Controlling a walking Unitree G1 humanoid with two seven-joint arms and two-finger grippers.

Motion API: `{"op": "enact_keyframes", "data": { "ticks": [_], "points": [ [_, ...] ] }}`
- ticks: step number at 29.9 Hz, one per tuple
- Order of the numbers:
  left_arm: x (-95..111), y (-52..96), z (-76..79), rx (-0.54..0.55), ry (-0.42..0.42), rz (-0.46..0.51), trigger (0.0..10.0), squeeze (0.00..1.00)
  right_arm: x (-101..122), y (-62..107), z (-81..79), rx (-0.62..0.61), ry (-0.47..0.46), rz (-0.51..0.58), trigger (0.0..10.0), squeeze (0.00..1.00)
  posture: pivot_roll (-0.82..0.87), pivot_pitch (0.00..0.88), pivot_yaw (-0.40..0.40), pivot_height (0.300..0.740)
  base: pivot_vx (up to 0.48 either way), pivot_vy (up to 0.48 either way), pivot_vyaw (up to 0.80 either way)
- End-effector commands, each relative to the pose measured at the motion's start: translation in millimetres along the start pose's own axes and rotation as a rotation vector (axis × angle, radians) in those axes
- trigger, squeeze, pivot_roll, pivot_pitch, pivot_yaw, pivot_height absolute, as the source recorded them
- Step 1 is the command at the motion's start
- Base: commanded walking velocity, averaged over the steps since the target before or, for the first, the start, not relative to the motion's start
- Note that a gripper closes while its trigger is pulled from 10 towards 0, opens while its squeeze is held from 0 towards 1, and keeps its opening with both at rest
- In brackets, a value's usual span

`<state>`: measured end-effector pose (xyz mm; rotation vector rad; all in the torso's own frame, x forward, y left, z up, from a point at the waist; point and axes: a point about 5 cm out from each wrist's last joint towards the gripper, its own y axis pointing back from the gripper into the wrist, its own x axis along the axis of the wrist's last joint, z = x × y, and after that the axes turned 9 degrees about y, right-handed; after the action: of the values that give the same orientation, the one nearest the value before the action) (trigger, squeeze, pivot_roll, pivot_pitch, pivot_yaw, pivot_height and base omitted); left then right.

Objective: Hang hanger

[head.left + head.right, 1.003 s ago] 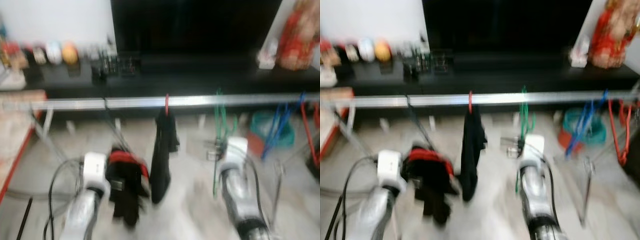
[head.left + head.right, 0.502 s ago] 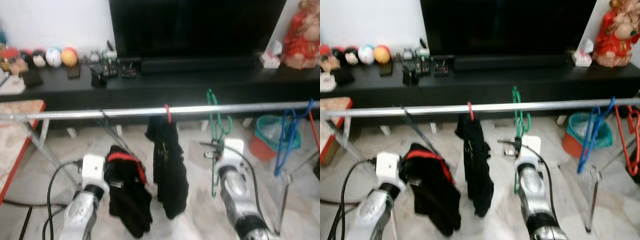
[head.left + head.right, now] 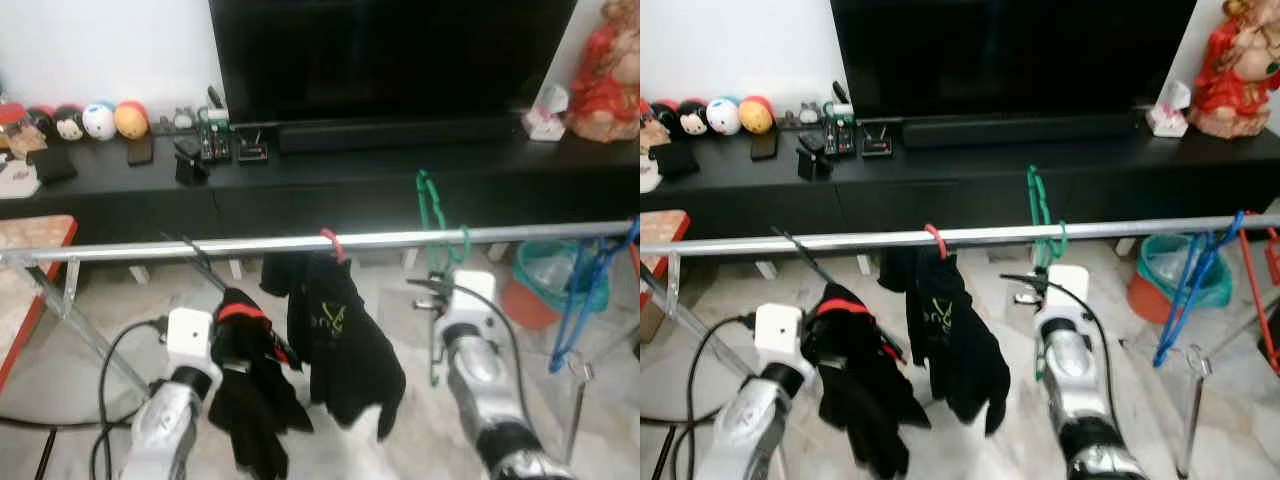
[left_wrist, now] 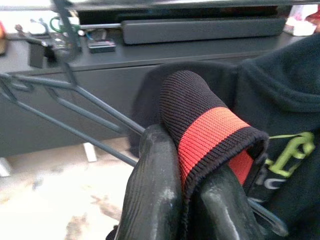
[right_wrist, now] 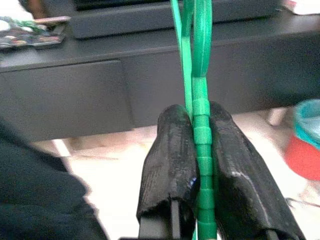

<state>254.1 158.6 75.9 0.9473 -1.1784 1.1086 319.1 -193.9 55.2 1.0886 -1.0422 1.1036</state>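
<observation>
Hanging step: right gripper (image 5: pixel 196 165) is pinching the green hanger (image 3: pixel 433 215), its hook standing just above the silver rail (image 3: pixel 200 245), while left gripper (image 4: pixel 187 195) is clamping a black-and-red garment (image 3: pixel 250 385); lowering squarely should seat the hook.
</observation>
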Motion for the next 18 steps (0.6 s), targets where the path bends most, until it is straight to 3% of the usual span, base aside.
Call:
{"op": "enact_keyframes", "data": {
  "ticks": [1,18],
  "points": [
    [4.1,-0.6,-3.9,0.009,-0.017,0.006,10.0,0.0,8.0,-4.9,-4.5,0.009,-0.007,0.011,10.0,0.0,-0.04,0.0,-0.008,0.74,0.0,0.0,0.0],
    [3.9,-0.4,-3.1,0.011,-0.014,0.001,10.0,0.0,15.1,-23.3,-10.4,0.081,0.056,-0.152,10.0,0.0,-0.04,0.0,-0.002,0.74,0.0,0.0,0.0]
  ]
}}
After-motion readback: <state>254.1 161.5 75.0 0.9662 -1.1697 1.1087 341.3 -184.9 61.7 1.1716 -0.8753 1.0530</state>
